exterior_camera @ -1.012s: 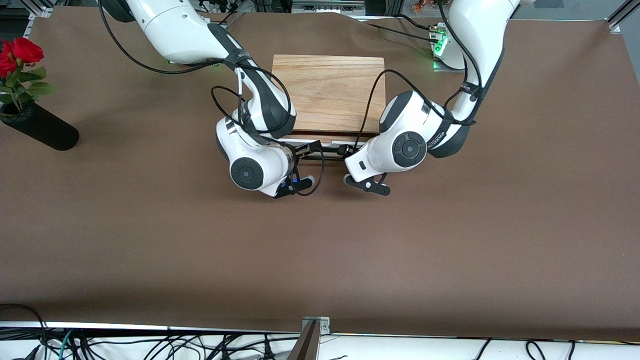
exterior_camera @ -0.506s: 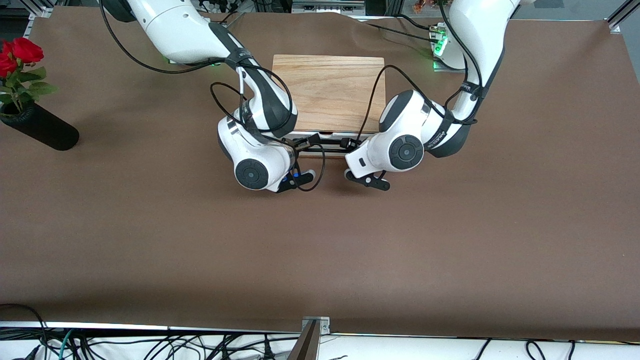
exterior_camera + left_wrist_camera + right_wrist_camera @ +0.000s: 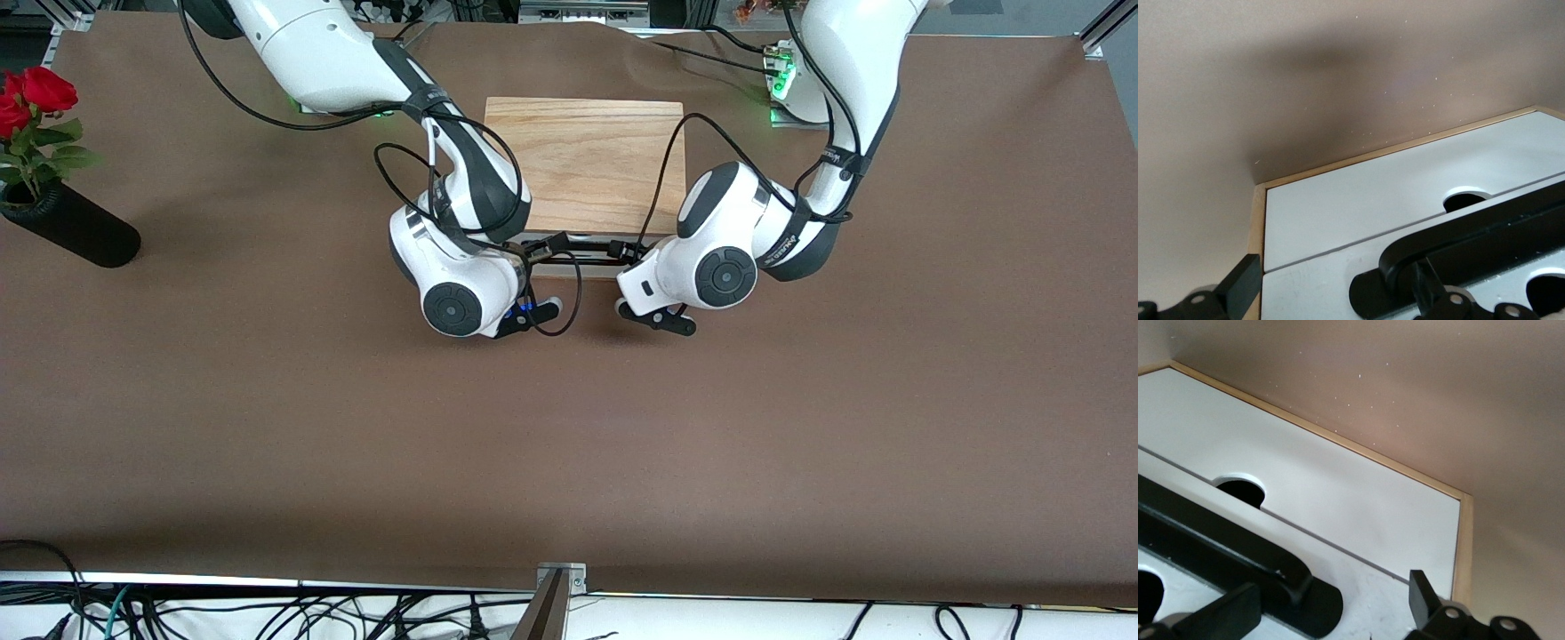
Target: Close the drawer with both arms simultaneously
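Both wrists have slid toward the box since a second ago, and the strip of drawer showing in front of it has shrunk to a thin sliver. The drawer [image 3: 582,260] now sits almost flush in the oak box [image 3: 587,164], which stands midway along the table's edge where the arm bases are. Its white front [image 3: 1365,207] and black bar handle [image 3: 578,253] face the front camera.

The right gripper [image 3: 542,250] is at the handle's end toward the right arm's side, the left gripper [image 3: 622,252] at the end toward the left arm's side. In the right wrist view the fingers [image 3: 1221,613] stand apart, wide, straddling the handle [image 3: 1238,570] without closing on it. In the left wrist view one finger [image 3: 1241,290] sits off the end of the handle [image 3: 1458,257], the jaws likewise spread.

A black vase of red roses [image 3: 53,209] lies near the table's corner at the right arm's end.
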`<action>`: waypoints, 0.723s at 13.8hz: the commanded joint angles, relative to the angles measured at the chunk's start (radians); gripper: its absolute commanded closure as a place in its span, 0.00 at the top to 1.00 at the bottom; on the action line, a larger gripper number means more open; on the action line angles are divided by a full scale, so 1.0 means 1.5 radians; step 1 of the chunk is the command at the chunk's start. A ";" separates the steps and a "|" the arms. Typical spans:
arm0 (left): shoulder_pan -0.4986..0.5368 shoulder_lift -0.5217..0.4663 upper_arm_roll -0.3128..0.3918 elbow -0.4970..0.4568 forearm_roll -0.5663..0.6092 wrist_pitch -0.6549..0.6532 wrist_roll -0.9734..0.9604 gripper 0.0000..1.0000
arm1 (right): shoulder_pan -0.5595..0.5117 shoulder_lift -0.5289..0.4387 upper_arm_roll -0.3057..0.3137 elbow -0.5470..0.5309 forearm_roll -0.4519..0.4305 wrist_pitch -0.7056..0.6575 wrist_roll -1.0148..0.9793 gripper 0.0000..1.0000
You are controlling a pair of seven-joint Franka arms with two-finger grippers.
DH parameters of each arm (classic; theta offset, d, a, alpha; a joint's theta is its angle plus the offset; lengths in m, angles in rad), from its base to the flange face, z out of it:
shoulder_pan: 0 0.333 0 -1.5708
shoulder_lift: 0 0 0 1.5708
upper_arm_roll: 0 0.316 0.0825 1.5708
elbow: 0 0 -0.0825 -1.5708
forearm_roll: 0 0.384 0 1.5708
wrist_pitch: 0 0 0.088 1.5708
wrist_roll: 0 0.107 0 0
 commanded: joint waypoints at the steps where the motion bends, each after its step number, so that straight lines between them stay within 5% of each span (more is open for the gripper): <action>1: 0.013 -0.036 0.008 0.012 -0.012 -0.027 0.003 1.00 | -0.006 -0.005 0.000 0.001 0.015 -0.009 -0.005 1.00; 6: 0.110 -0.140 0.009 0.017 0.002 -0.076 0.007 1.00 | -0.007 -0.014 -0.008 0.051 0.013 0.018 0.001 1.00; 10: 0.162 -0.214 0.009 0.022 0.145 -0.096 0.013 1.00 | -0.011 -0.033 -0.078 0.120 0.008 0.019 -0.004 1.00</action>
